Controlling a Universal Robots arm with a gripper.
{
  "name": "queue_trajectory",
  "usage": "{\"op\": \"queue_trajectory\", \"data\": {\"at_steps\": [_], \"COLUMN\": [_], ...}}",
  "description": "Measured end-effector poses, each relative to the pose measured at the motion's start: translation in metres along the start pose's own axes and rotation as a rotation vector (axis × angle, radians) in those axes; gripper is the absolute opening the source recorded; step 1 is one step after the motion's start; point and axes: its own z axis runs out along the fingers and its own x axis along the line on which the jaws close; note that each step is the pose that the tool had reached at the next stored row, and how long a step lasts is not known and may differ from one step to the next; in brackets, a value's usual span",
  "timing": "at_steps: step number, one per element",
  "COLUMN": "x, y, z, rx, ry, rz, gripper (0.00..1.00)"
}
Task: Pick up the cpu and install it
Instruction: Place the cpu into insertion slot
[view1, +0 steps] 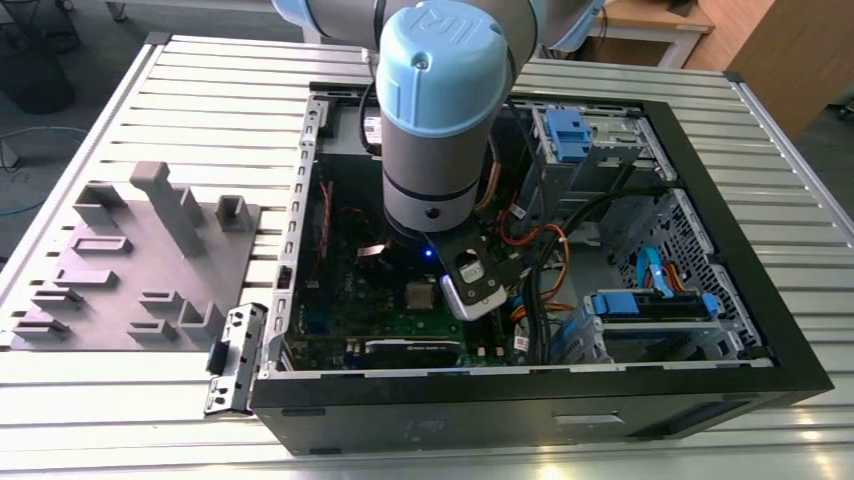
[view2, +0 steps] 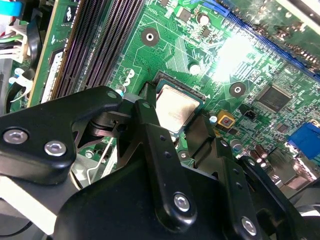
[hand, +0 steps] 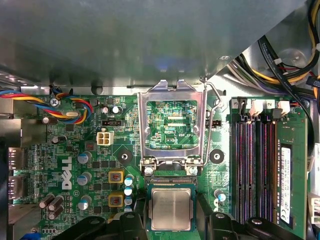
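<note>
The cpu (hand: 171, 209), a small silvery-grey square chip with a paler rim, lies flat at the socket on the green motherboard (hand: 75, 170). In the second wrist view the cpu (view2: 176, 111) sits between the two black fingers. My gripper (hand: 171, 227) is shut on it, one finger (hand: 131, 224) against each opposite side. The shiny socket frame (hand: 145, 125) stands flipped open just beyond the chip. In the exterior view my gripper (view1: 447, 292) reaches down into the open computer case (view1: 534, 400).
Memory slots (hand: 255, 165) run beside the socket and coloured cables (hand: 65, 107) cross the board's other side. Drive bays with blue clips (view1: 654, 300) fill the case at the exterior view's right. A grey plastic tray with upright blocks (view1: 120, 280) lies on the slatted table at the left.
</note>
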Motion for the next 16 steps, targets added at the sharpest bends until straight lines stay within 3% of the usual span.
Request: {"op": "queue_trajectory", "data": {"at_steps": [16], "x": [-0.0001], "y": [0.0002], "z": [-0.0016], "rx": [-0.0006], "ry": [-0.0004], "rz": [0.000], "gripper": [0.47]}}
